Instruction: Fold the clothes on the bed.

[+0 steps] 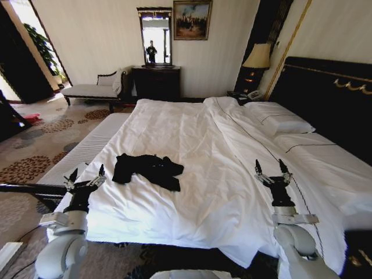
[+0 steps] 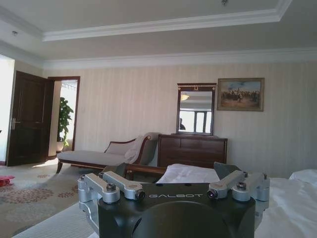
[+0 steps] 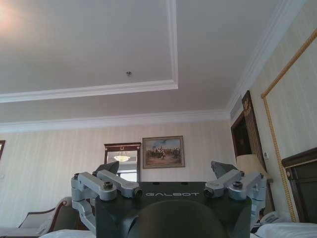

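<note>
Black T-shirt (image 1: pixel 148 170) lies crumpled on the bed (image 1: pixel 232 192). Left tool (image 1: pixel 85 177) left of it, wide. Right tool (image 1: pixel 272 170) right of it, wide.

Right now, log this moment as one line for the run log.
T-shirt: crumpled, unfolded, on bed | left gripper: open, raised, empty, left of shirt | right gripper: open, raised, empty, right of shirt

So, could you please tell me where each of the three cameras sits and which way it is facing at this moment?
Head view: on the robot's head, looking forward and down at the bed and the black T-shirt; the left gripper and the right gripper are both raised and open.
Left wrist view: on the left arm, facing level across the room at the mirror and painting, past its own open fingers.
Right wrist view: on the right arm, tilted up at the ceiling.
Shared: mirror and painting.
</note>
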{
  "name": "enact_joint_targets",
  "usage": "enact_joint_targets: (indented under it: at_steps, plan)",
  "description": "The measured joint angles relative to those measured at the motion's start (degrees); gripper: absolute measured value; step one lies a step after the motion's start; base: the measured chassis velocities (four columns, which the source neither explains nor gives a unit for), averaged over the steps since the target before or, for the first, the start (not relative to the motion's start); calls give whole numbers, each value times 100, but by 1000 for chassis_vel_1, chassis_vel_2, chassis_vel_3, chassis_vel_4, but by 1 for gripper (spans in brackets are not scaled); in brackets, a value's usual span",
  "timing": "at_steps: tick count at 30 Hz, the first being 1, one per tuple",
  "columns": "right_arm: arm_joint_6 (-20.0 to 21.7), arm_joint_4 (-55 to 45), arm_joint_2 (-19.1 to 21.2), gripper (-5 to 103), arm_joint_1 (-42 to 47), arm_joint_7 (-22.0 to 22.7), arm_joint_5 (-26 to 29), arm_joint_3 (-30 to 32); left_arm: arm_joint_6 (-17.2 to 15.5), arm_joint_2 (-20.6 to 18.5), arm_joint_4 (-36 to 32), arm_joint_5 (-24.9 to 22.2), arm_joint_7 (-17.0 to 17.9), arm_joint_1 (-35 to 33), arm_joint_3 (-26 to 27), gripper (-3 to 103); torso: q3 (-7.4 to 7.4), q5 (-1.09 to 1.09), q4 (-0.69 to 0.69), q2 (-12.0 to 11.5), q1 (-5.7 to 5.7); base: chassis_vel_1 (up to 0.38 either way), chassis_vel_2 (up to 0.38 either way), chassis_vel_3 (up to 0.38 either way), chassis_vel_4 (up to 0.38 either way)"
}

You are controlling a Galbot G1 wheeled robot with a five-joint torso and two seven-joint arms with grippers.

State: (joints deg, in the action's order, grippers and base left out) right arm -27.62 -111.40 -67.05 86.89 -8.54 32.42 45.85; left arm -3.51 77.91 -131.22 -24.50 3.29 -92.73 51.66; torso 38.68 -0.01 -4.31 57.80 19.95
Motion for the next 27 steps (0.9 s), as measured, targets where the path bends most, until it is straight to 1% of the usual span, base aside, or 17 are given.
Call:
enact_joint_targets:
  at_steps: [7, 19, 22, 27]
  plan:
    - [-14, 54, -39, 100, -16, 5, -29, -47, 27, -5, 48, 10, -4, 20, 2, 100, -1, 2, -1, 1, -1, 9, 105, -11, -98]
    - [-68, 75, -52, 100, -48, 28, -9, -107, 34, -39, 191, -20, -4, 96, 2, 100, 1, -2, 1, -2, 6, 38, 233, -28, -245]
    - [-72, 84, -64, 100, -50, 16, -22, -108, 35, -41, 209, -23, -3, 107, -1, 100, 2, -4, 2, -2, 7, 21, 109, -17, -49]
    - [-74, 130, -97, 100, -53, -4, -63, -113, 35, -45, 228, -27, -3, 123, -13, 100, -1, 4, -2, 0, -2, -6, -14, 1, 10]
